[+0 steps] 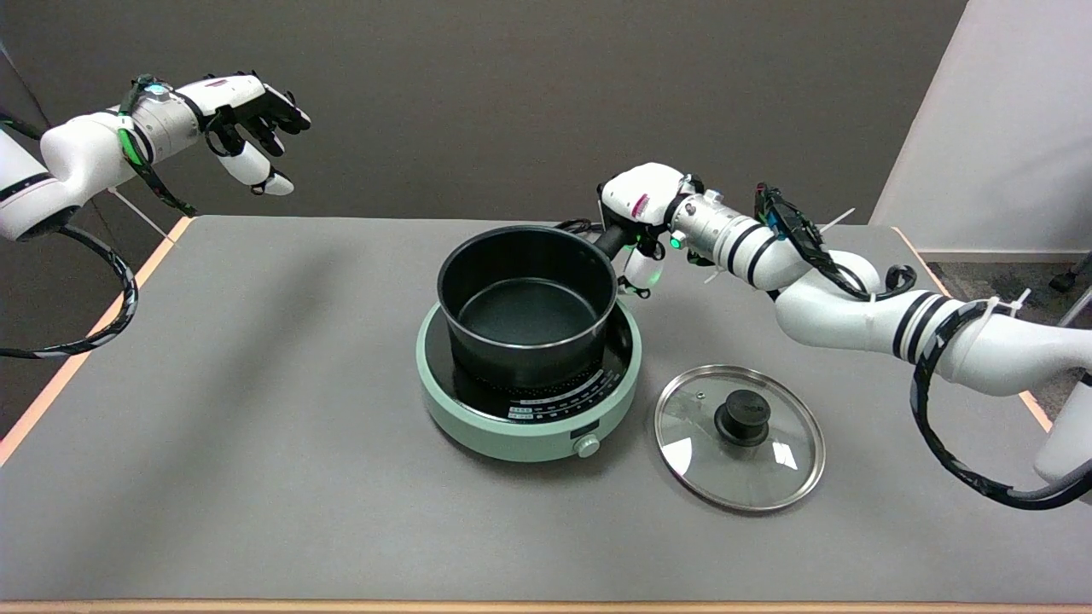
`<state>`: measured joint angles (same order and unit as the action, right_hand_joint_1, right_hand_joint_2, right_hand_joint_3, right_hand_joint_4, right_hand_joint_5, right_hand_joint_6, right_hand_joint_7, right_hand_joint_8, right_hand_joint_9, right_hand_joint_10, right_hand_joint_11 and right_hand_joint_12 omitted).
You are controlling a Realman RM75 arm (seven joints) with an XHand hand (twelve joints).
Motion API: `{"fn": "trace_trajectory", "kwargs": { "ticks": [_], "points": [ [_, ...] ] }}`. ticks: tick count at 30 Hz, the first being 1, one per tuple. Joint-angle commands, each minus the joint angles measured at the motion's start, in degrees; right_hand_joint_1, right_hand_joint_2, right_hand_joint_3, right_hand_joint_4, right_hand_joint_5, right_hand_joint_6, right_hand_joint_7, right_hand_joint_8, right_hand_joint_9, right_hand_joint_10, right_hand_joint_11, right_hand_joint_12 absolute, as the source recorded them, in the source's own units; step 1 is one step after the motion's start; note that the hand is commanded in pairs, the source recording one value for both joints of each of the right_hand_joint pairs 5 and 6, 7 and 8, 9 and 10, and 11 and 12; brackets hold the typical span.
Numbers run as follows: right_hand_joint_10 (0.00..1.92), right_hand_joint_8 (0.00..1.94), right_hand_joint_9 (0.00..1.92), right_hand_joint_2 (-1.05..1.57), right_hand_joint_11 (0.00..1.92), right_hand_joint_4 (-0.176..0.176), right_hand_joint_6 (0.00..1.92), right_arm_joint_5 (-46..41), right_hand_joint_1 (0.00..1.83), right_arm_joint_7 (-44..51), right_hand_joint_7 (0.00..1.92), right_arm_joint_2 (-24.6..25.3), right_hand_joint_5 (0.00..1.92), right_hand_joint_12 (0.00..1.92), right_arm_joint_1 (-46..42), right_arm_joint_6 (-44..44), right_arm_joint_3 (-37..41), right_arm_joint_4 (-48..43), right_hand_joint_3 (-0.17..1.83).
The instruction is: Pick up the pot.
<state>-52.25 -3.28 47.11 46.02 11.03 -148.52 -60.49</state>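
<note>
Head view. Grey matte tabletop (256,443) with a thin orange-tan edge strip along the left, right and near sides. Dark grey-brown wall behind, a lighter off-white panel (981,111) at upper right, a patch of speckled floor beside it at the far right.

Black pot (527,307) near the tabletop's centre, uncovered, nothing visible inside, seated on a pale green round hotplate (529,401). Slight tilt possible; cannot tell whether the base rests flat on the black cooking surface. Hotplate front shows white printed markings and one small knob (586,445).

Glass lid (740,437) with metal rim and black knob lying flat on the tabletop, just beside the hotplate on its right, apart from the pot.

Right arm (853,307) reaching in from the lower right across the far side of the lid. Right hand (641,217) at the pot's far-right rim, where the dark handle (607,241) sticks out. Fingers (636,271) curled down around the handle, apparently grasping it; the contact itself partly hidden behind the palm. Green indicator light glowing at the wrist.

Left hand (247,115) held in the air at upper left, above the tabletop's far-left corner, well apart from pot and hotplate. Black cables looped along both arms.
</note>
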Motion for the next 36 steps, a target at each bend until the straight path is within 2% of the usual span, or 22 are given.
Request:
{"fn": "trace_trajectory", "kwargs": {
  "ticks": [1, 8, 13, 24, 36],
  "points": [
    [1.9, 1.9, 1.9, 0.43, 1.9, -0.008, 1.9, -0.3, 1.12, -0.1, 1.9, -0.1, 1.9, 1.9, -0.2, 0.4, 0.0, 0.4, 0.7],
    [1.88, 1.88, 1.88, 0.77, 1.88, -0.018, 1.88, -0.4, 1.06, -0.3, 1.88, -0.1, 1.88, 1.88, -0.3, 0.4, 0.0, 0.6, 0.63],
    [1.82, 1.82, 1.82, 0.86, 1.82, -0.034, 1.82, -0.4, 1.05, -3.1, 1.82, -0.1, 1.82, 1.82, -0.1, 0.4, 0.0, 1.3, 0.61],
    [1.72, 1.72, 1.72, 0.81, 1.72, -0.068, 1.72, -0.4, 1.06, -6.1, 1.72, -0.1, 1.72, 1.72, 0.2, 0.4, 0.1, 2.3, 0.64],
    [1.66, 1.66, 1.66, 0.81, 1.66, -0.088, 1.66, -0.4, 1.09, -5.9, 1.66, -3.0, 1.66, 1.66, 2.7, 0.9, 0.4, 1.2, 0.67]
  ]
}}
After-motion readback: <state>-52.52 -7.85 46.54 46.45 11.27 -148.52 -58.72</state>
